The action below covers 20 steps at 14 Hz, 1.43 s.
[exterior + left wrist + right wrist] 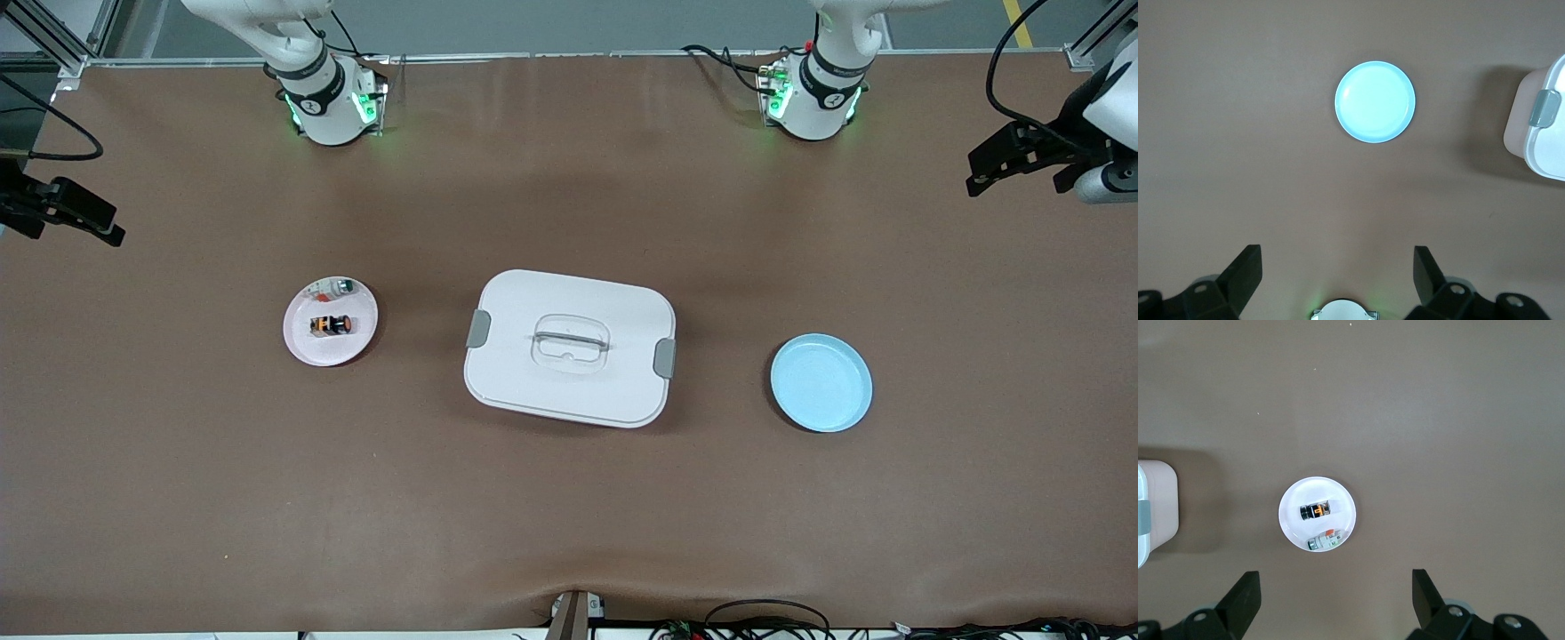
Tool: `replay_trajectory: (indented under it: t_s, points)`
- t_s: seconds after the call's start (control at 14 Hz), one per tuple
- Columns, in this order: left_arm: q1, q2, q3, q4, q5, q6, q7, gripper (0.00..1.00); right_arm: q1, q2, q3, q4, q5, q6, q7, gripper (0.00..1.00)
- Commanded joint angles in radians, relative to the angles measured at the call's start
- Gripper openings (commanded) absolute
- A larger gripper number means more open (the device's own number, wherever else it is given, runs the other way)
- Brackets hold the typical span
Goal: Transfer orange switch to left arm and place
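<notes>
Orange switch [331, 325] lies unlabelled on pink plate [302, 342]

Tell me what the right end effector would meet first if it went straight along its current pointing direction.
Probably bare table: the open right end effector points down, and the pink plate with the orange switch sits slightly off its line.

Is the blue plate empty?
Yes, the blue plate has nothing on it; the orange switch sits on the pink plate.
</notes>
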Motion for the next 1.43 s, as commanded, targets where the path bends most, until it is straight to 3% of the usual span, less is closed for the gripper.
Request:
replay_trajectory:
  t_s: [0.0,1.36]
  points:
    - [0.0,0.008,-0.006,0.015,0.014,-0.016,0.014,1.0,-0.004,-0.019,0.004,-0.015,-0.011,0.006,0.011,1.0]
    - [-0.002,0.008,-0.007,0.015,0.012,-0.016,0.005,1.0,-0.007,-0.019,0.002,-0.015,-0.005,0.013,0.011,1.0]
